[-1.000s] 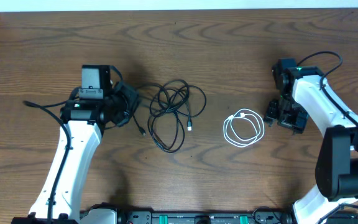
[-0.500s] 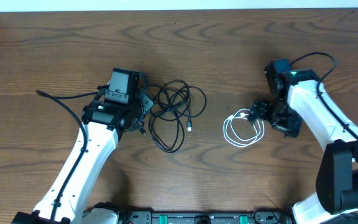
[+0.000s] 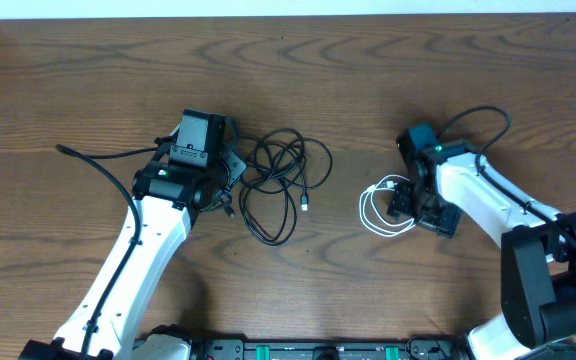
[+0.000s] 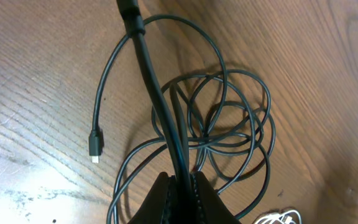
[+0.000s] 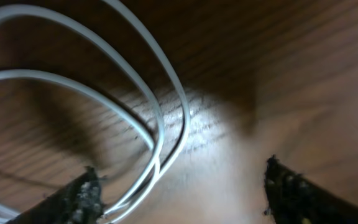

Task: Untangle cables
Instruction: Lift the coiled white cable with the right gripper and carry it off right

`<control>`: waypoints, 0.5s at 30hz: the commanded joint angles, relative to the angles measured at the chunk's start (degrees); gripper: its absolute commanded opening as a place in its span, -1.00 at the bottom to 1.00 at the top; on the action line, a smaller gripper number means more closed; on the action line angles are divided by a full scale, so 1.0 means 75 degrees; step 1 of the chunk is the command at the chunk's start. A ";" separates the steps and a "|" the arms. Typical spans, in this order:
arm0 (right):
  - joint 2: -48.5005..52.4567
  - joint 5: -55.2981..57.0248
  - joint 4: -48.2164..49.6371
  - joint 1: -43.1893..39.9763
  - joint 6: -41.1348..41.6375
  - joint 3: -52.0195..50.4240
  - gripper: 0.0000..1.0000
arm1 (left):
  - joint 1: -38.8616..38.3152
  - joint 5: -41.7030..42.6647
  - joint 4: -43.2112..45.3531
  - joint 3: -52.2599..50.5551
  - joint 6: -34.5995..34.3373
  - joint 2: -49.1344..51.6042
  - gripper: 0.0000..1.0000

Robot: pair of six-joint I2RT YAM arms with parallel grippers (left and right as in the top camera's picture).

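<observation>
Each arm is built around a long white link, on the left arm [image 3: 128, 255] and the right arm [image 3: 493, 195] alike, with black joint housings at the wrist. A black box-shaped camera module [image 3: 198, 135] is mounted on the left, a teal cap [image 3: 420, 137] on the right. Thick black arm cables [image 3: 80, 153] are looped off both. The jaws are dark and tapered.

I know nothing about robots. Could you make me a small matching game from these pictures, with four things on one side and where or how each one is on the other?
Things:
1. black cables
2. white cable
3. left fingers
4. right fingers

States:
A. spread open above white loops
B. loose tangle, centre-left
C. closed on a black strand
D. small neat coil on the right

Pairs: 1-B, 2-D, 3-C, 4-A
</observation>
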 commanded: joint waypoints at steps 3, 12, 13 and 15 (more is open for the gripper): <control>-0.0047 -0.0085 0.0836 0.0017 0.0166 -0.0737 0.20 | -0.0015 -0.0154 -0.0038 0.0082 0.0134 0.0006 -0.83; -0.0047 -0.0076 0.1868 -0.0128 0.0391 -0.1679 -0.98 | -0.0015 -0.0152 -0.0038 0.0082 0.0134 0.0006 -0.83; -0.0047 -0.0015 0.1950 -0.0207 0.0388 -0.1676 -0.98 | -0.0015 -0.0152 -0.0038 0.0082 0.0134 0.0006 -0.83; -0.0052 0.0038 0.2192 -0.0402 0.0373 -0.1647 -0.98 | -0.0015 -0.0152 -0.0041 0.0082 0.0134 0.0006 -0.83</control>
